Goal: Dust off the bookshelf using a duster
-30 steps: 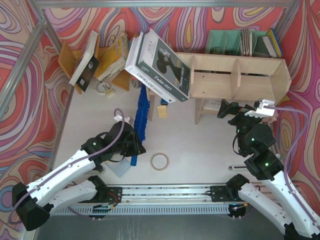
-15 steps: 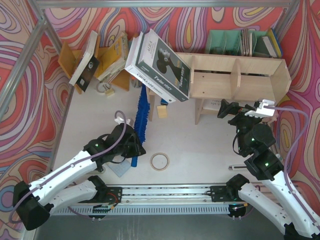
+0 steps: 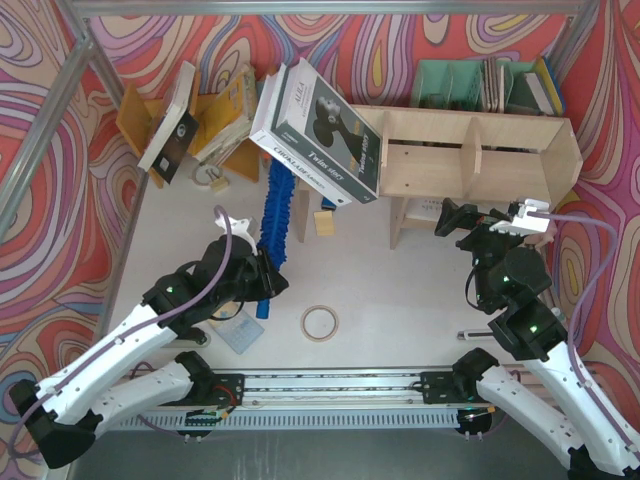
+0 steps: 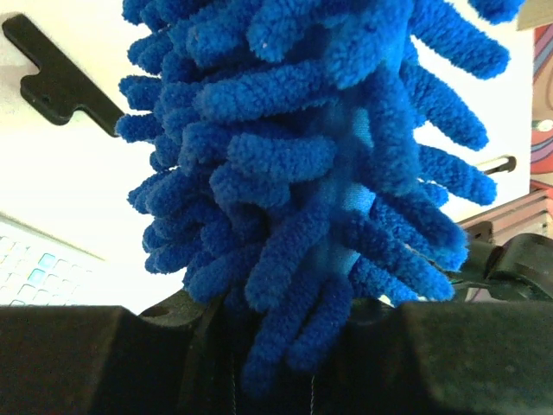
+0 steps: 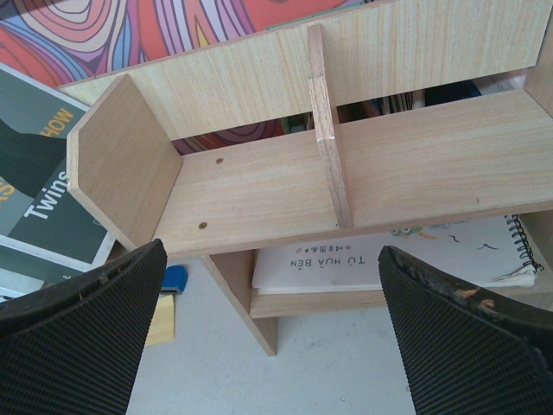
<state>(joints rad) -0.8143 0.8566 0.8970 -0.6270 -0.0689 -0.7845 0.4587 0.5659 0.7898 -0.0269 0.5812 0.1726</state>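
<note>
1. Top view:
   - Holding the long fluffy bright-blue microfibre duster (image 3: 272,225) in the left gripper (image 3: 262,285), jaws clenched about where the slim handle meets the head.
   - Held up left-centre over the table, fluffy end pointing far, tip at the near edge of the tilted grey-and-white "Twins story" box (image 3: 318,125).
   - No contact yet with the large pale plywood bookshelf (image 3: 480,150) at far right; well apart from it.
   - Low grip probably chosen to keep the whole head free for wiping.
   - Parking the right gripper (image 3: 455,218) just near of the bookshelf, jaws spread, grasping nothing. Likely staged to steady the unit, or simply kept out of the sweep path.
2. Left wrist:
   - Duster fibres filling most of the frame, rising from between the dark fingers (image 4: 475,354).
   - Consistent with a firm clamp at the base of the head.
3. Right wrist:
   - Looking straight into the bookshelf (image 5: 415,173): upright divider (image 5: 328,147) mid-frame, white spiral notebook (image 5: 389,259) on the lower shelf.
   - Right gripper (image 5: 268,268) wide apart, nothing between.
</note>
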